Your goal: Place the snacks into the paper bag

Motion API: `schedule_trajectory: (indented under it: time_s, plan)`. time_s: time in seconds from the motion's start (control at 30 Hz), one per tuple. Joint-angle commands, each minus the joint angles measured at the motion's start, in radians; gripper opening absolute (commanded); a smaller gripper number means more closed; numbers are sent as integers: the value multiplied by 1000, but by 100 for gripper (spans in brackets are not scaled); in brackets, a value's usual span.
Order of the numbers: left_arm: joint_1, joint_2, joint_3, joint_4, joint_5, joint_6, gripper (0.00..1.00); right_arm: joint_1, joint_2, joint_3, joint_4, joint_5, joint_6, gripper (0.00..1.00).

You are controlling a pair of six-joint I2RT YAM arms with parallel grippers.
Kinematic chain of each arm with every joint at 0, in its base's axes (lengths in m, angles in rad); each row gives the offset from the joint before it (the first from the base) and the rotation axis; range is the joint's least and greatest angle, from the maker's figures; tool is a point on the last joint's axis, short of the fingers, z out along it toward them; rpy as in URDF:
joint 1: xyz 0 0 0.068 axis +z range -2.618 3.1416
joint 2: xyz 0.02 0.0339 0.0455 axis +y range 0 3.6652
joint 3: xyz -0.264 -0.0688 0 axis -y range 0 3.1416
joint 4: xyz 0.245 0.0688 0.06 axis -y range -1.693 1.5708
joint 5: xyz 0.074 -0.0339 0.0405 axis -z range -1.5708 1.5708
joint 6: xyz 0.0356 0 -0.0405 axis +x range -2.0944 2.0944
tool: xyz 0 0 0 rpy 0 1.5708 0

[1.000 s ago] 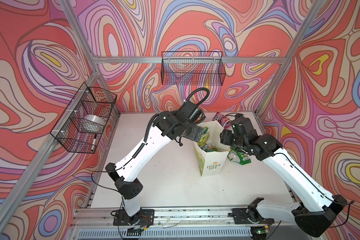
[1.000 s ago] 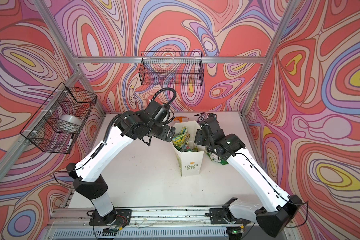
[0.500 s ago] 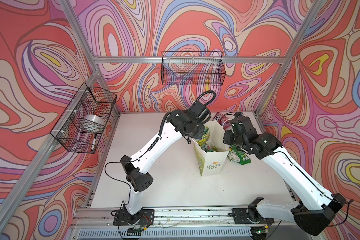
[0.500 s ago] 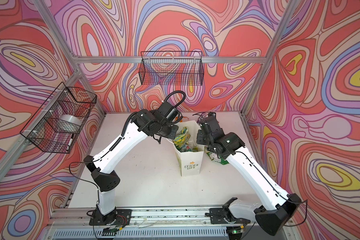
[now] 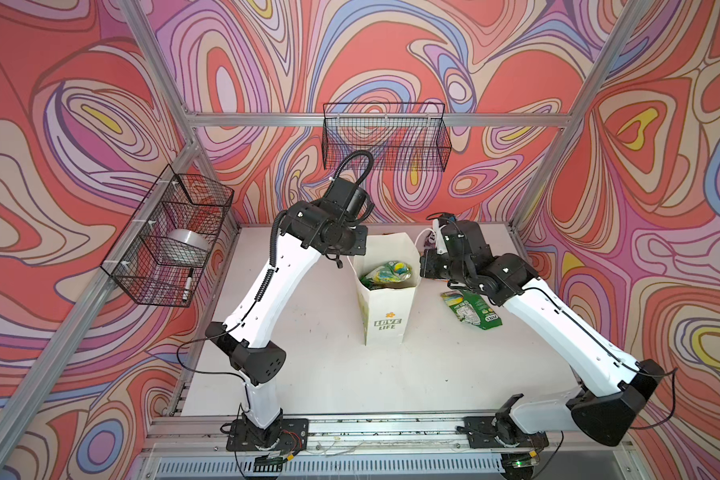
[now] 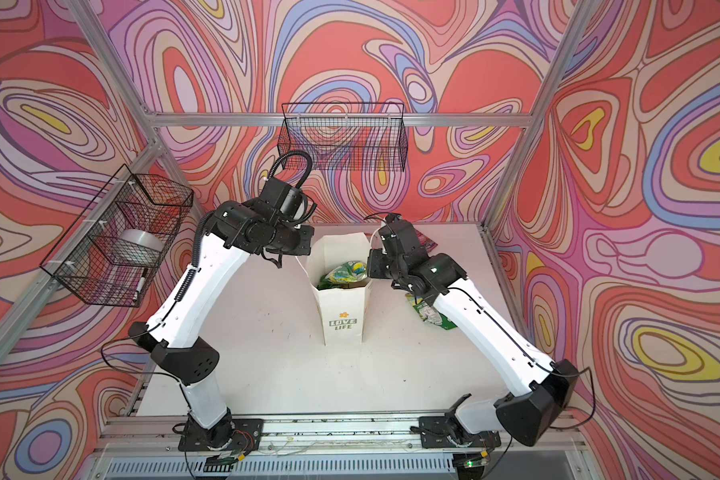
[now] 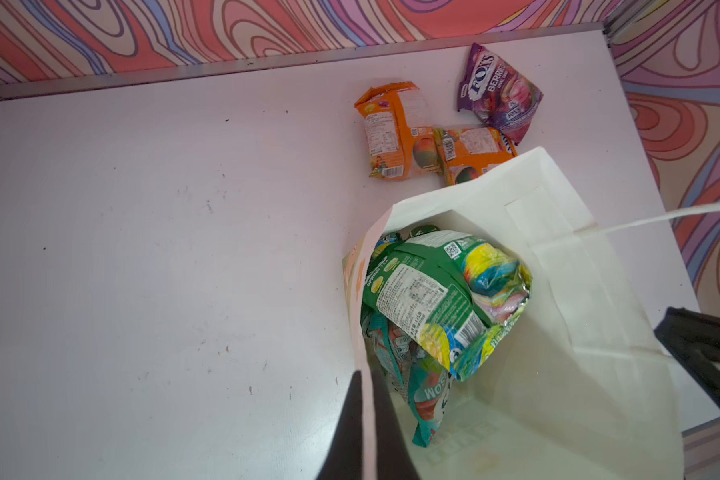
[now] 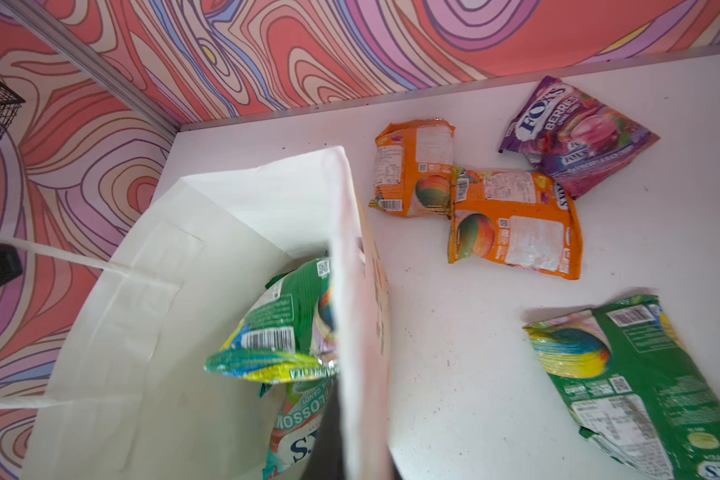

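The white paper bag [image 5: 385, 316] [image 6: 344, 316] stands upright mid-table with its mouth wide. My left gripper [image 7: 366, 374] is shut on its left rim, the paper pinched between both fingers. My right gripper [image 8: 358, 449] is shut on the opposite rim. Inside lie a green snack [image 7: 433, 291] [image 8: 283, 328] and a teal-red one [image 7: 425, 399]. On the table behind the bag are two orange snacks [image 8: 412, 166] [image 8: 512, 224] and a purple one [image 8: 574, 137]. Another green snack [image 5: 470, 309] [image 8: 641, 382] lies right of the bag, under my right arm.
A black wire basket [image 5: 385, 137] hangs on the back wall. Another basket [image 5: 171, 245] on the left wall holds a tape roll and a marker. Aluminium posts stand at the table's corners. A white cord handle [image 7: 661, 218] stretches off the bag's rim.
Both grippers have closed on opposite rims of the bag. My left arm has shifted a little left with the bag. The right arm has shifted left.
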State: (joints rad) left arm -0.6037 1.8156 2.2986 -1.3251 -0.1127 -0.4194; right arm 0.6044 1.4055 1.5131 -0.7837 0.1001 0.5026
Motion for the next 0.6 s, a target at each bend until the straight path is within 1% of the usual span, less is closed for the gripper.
schedule_trajectory:
  time_s: [0.0,0.23,0.4,0.57]
  plan:
    - [5,-86,-53,44,-58,22,0,23,24,47,107,-35,21,0]
    - [113,-190,-196,76,-103,37,0,67,94,79,172,-66,30,0]
    - [139,-284,-320,170,-78,50,0,98,115,90,206,-60,35,0]
    - [146,-301,-422,209,-35,51,0,104,113,24,233,-74,71,0]
